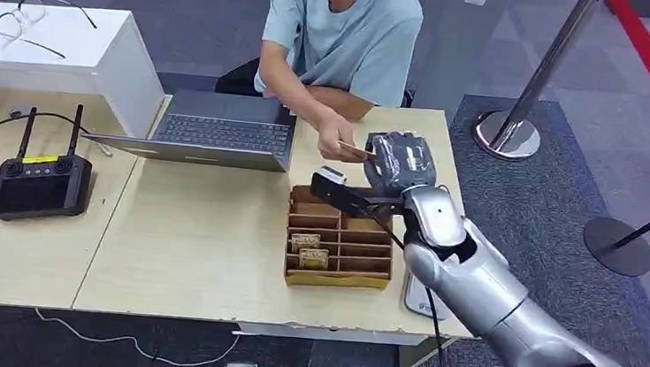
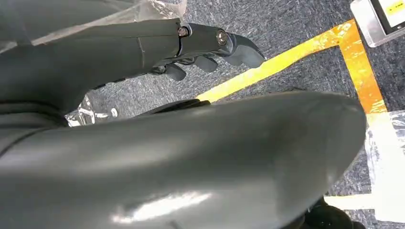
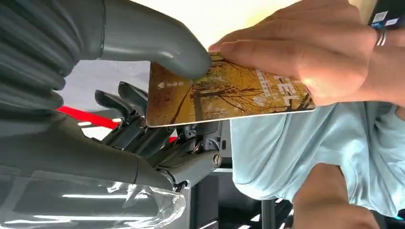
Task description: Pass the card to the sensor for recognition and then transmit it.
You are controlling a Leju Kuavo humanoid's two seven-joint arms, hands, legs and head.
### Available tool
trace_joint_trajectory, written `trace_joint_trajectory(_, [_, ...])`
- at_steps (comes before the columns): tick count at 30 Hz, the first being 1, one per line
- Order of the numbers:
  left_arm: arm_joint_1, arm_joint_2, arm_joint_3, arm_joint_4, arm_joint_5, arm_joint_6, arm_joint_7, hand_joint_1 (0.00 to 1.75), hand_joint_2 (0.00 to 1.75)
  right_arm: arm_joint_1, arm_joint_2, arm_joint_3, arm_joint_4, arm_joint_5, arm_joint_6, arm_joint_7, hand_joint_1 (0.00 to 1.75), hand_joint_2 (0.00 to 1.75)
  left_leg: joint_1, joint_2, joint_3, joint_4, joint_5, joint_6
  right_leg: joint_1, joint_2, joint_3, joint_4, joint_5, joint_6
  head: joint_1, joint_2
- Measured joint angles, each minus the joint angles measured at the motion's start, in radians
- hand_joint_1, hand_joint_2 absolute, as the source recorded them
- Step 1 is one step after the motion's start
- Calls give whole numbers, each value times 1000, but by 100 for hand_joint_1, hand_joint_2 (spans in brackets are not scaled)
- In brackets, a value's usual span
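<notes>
Card (image 3: 224,93) between right hand (image 3: 157,100) and person's hand (image 3: 310,52)

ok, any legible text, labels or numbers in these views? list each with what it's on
"FEL": large pale letters on the card, partly covered by the person's hand, so possibly incomplete.
Small white print near the card's corner, by the right hand thumb: too small to read.
Yellow label on the controller: blurred.
Cards in the wooden box: unreadable.

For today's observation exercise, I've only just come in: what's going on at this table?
The robot's right hand and a seated person's hand both hold a brown picture card above the far edge of the table; the thumb presses one end while the person grips the other, a handover mid-way. Just below sits a cardboard divider tray with more cards in it. The left hand hangs low over the carpet, holding nothing.
</notes>
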Motion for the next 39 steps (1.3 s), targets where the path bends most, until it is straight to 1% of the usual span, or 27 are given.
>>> trace_joint_trajectory(1, [0, 0, 0, 0, 0, 0, 0, 0, 0, 0, 0, 2, 0, 4, 2, 0, 140, 175, 0, 0, 0, 0, 0, 0, 0, 0, 0, 0, 0, 0, 0, 0])
trace_joint_trajectory(2, [0, 0, 0, 0, 0, 0, 0, 0, 0, 0, 0, 3, 0, 10, 4, 2, 105, 175, 0, 0, 0, 0, 0, 0, 0, 0, 0, 0, 0, 0, 0, 0])
trace_joint_trajectory(3, [0, 0, 0, 0, 0, 0, -4, 0, 0, 1, 0, 3, -1, 19, 8, 4, 40, 175, 0, 0, 0, 0, 0, 0, 0, 0, 0, 0, 0, 0, 0, 0])
trace_joint_trajectory(4, [0, 0, 0, 0, 0, 0, -7, 0, 0, 2, -1, 4, -5, 25, 14, 11, 40, 175, 0, 0, 0, 0, 0, 0, 0, 0, 0, 0, 0, 0, 0, 0])
trace_joint_trajectory(5, [0, 0, 0, 0, 0, 0, -7, 0, 0, 3, -2, 4, -10, 30, 16, 13, 63, 175, 0, 0, 0, 0, 0, 0, 0, 0, -1, 0, 0, 0, 0, 0])
trace_joint_trajectory(7, [0, 0, 0, 0, 0, 1, -7, 0, 0, 3, -2, 4, -16, 34, 16, 18, 31, 175, 0, 0, 0, 0, 0, 0, 0, 0, -1, 0, 0, 0, 0, 0])
trace_joint_trajectory(10, [0, 0, 0, 0, 0, 1, -7, 0, 0, 3, -6, 3, -28, 39, 18, 22, 33, 175, 0, 0, 0, 0, 0, 0, 0, 0, -1, 0, 0, 0, 0, 0])
trace_joint_trajectory(11, [0, 0, 0, 0, 0, 1, -7, 0, 0, 3, -6, 3, -31, 38, 21, 24, 30, 175, 0, 0, 0, 0, 0, 0, 0, 0, -1, 0, 0, 0, 0, 0])
trace_joint_trajectory(14, [0, 0, 0, 0, 4, 2, -10, 0, 0, 3, -13, 1, -41, 29, 29, 32, 26, 175, 0, 0, 0, 0, 0, 0, 0, 0, -1, 0, 0, 0, 0, 0])
trace_joint_trajectory(15, [0, 0, 0, 0, 6, 2, -10, 0, 0, 2, -14, 1, -43, 29, 31, 33, 17, 175, 0, 0, 0, 0, 0, 0, 0, 0, -1, 0, 0, 0, 0, 0])
trace_joint_trajectory(16, [0, 0, 0, 0, 6, 2, -10, 0, 0, 2, -16, 0, -44, 30, 30, 33, 16, 175, 0, 0, 0, 0, 0, 0, 0, 0, -1, 0, 0, 0, 0, 0])
trace_joint_trajectory(17, [0, 0, 0, 0, 6, 2, -8, 0, 0, 2, -17, 0, -44, 30, 30, 33, 5, 175, 0, 0, 0, 0, 0, 0, 0, 0, -1, 0, 0, 0, 0, 0])
trace_joint_trajectory(18, [0, 0, 0, 0, 6, 1, -5, 0, 0, 2, -17, 0, -44, 30, 29, 33, 0, 175, 0, 0, 0, 0, 0, 0, 0, 0, -1, 0, 0, 0, 0, 0])
trace_joint_trajectory(26, [0, 0, 0, 0, 7, 3, -5, 0, 0, 2, -26, -3, -45, 37, 12, 36, 0, 175, 0, 0, 0, 0, 0, 0, 0, 0, -1, 0, 0, 0, 0, 0])
trace_joint_trajectory(32, [1, 1, 0, 0, 16, 6, -8, 0, 0, 8, -49, -30, -80, -19, 8, 76, 0, 175, 0, 0, 0, 0, 0, 0, 0, 0, -1, 0, 0, 0, 0, 0])
trace_joint_trajectory(36, [2, 1, 0, 0, 29, 9, -13, 0, 0, 35, -79, -51, -130, -8, -2, 116, 0, 175, 0, 0, -1, 0, 0, 0, 0, 0, -1, 0, 0, 0, 0, 0])
trace_joint_trajectory(39, [3, 0, 0, 0, 32, 3, 3, 0, 0, 49, -103, -65, -153, -6, -12, 128, 0, 175, 0, 0, -1, 0, 0, 0, 0, 0, -2, 0, 0, 0, 0, 0])
